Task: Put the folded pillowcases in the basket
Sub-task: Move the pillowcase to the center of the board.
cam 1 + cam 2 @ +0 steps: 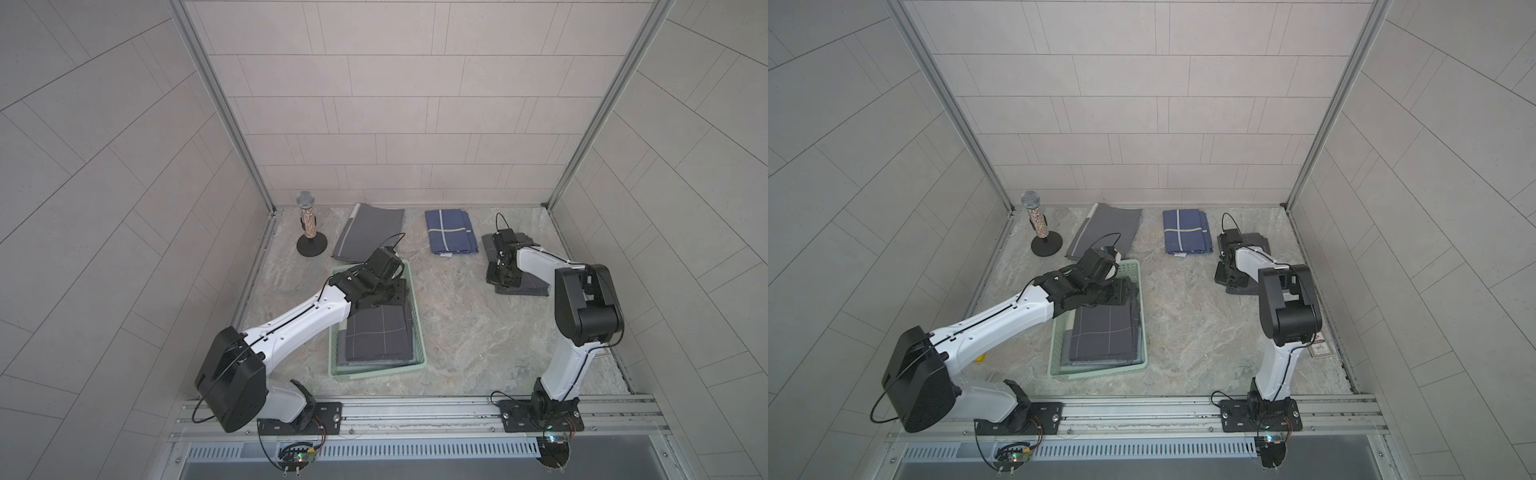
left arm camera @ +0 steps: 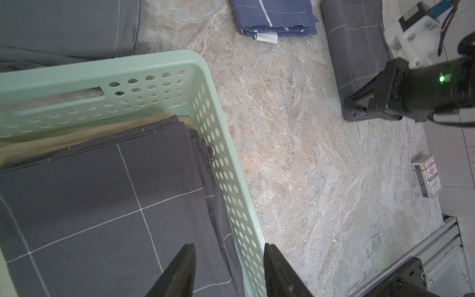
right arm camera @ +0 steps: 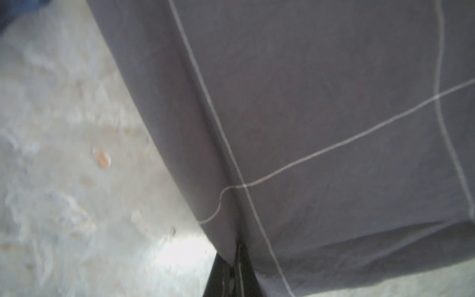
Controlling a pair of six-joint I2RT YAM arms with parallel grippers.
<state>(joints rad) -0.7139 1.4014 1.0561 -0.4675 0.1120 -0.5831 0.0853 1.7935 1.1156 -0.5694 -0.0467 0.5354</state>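
The mint-green basket [image 1: 378, 371] [image 1: 1100, 371] [image 2: 102, 64] stands left of centre. A folded dark grey pillowcase with white grid lines [image 1: 376, 336] [image 1: 1102, 332] [image 2: 102, 205] lies inside it. My left gripper [image 1: 395, 291] [image 1: 1121, 291] [image 2: 228, 248] hangs open over the basket's far end. In the left wrist view the basket's side wall shows between its fingers, and it holds nothing. At the right, my right gripper [image 1: 503, 282] [image 1: 1229, 282] [image 3: 237, 246] is shut on the edge of another folded grey pillowcase [image 1: 534, 286] [image 1: 1258, 241] [image 3: 334, 102] that lies on the table.
At the back lie a blue folded cloth [image 1: 449, 230] [image 1: 1185, 232] [image 2: 277, 18] and a grey one [image 1: 370, 232] [image 1: 1104, 228]. A microphone on a round stand [image 1: 308, 224] stands at the back left. A small card box [image 2: 426, 176] [image 1: 1320, 349] lies near the right wall.
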